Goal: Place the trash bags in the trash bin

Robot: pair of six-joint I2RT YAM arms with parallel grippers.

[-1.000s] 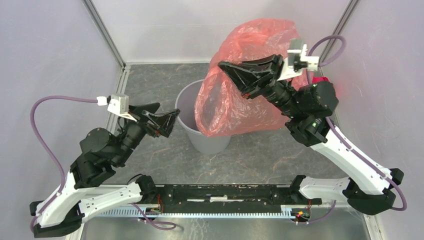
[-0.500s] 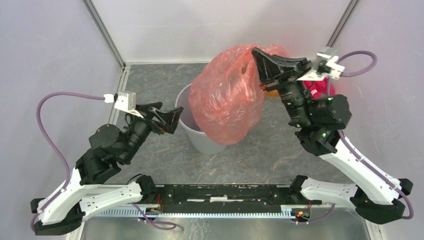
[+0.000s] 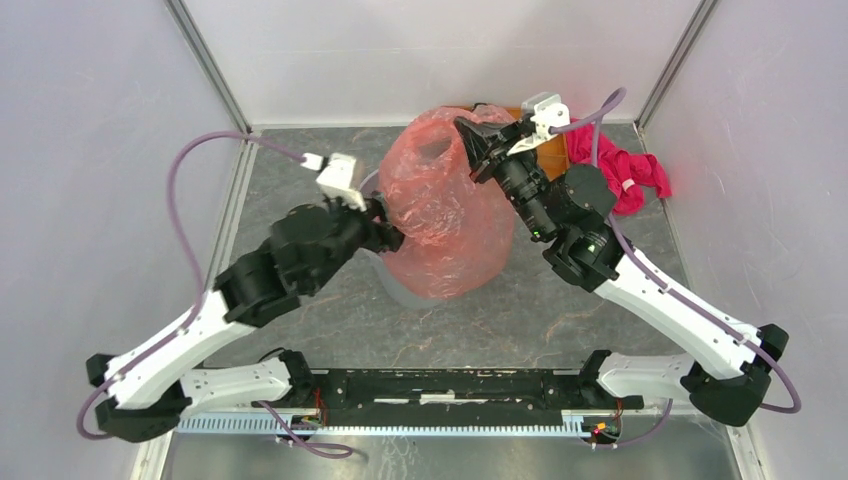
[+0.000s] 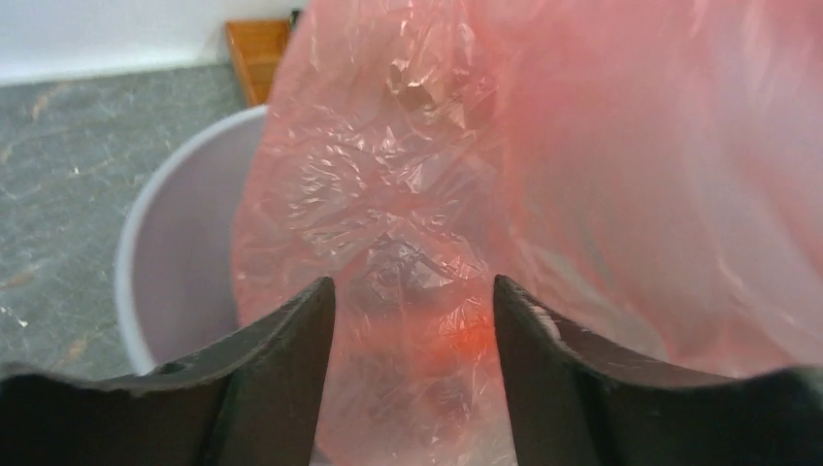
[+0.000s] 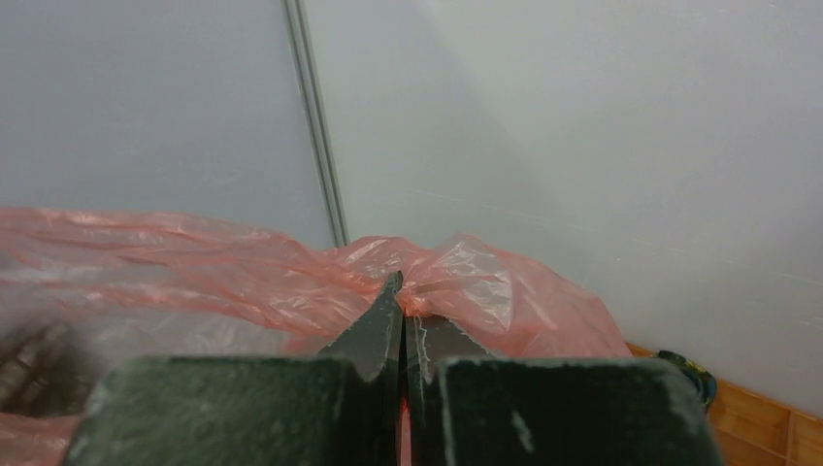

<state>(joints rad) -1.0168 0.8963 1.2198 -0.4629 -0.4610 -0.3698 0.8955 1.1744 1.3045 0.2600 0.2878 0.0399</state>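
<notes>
Trash bag (image 3: 440, 220): crinkly, translucent, ballooned red-orange film.

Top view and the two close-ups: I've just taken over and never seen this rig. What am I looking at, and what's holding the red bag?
Two robot arms are bolted at the near edge of a grey table. The wide picture looks down from above and behind them. Each close-up comes from a camera on one wrist, looking out between its own jaws. The right gripper is shut, pinching a fold of the red-orange trash bag, which balloons over the grey trash bin. The left gripper is open, its fingers either side of the bag's film near the bin's rim, not clamped. Farther back lie a pink cloth and an orange-brown tray.
</notes>
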